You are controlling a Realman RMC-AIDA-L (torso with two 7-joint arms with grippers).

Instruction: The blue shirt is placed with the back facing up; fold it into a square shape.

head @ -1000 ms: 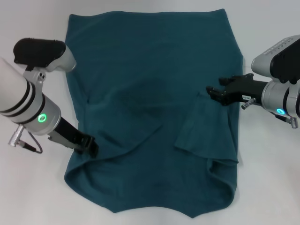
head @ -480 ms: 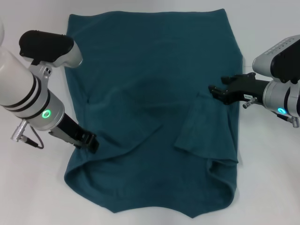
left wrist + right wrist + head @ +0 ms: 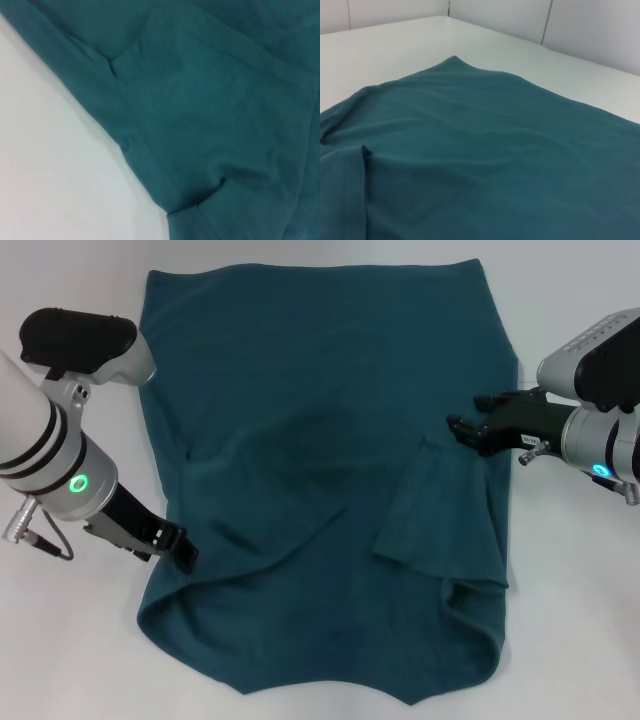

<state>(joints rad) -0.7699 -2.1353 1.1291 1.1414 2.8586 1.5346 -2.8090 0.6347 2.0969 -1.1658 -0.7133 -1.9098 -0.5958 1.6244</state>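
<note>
Both sleeves of the blue shirt [image 3: 320, 470] were seen folded inward over the body, the garment being spread flat across the middle of the white table [image 3: 80, 660] in the head view, plain side up. The left gripper [image 3: 182, 548] was placed at the shirt's left edge in the lower left of the frame; whether its fingers were spread or pressed together could not be told. The right gripper [image 3: 462, 432] was held at the right, above the folded sleeve, its fingers slightly parted and nothing pinched.
</note>
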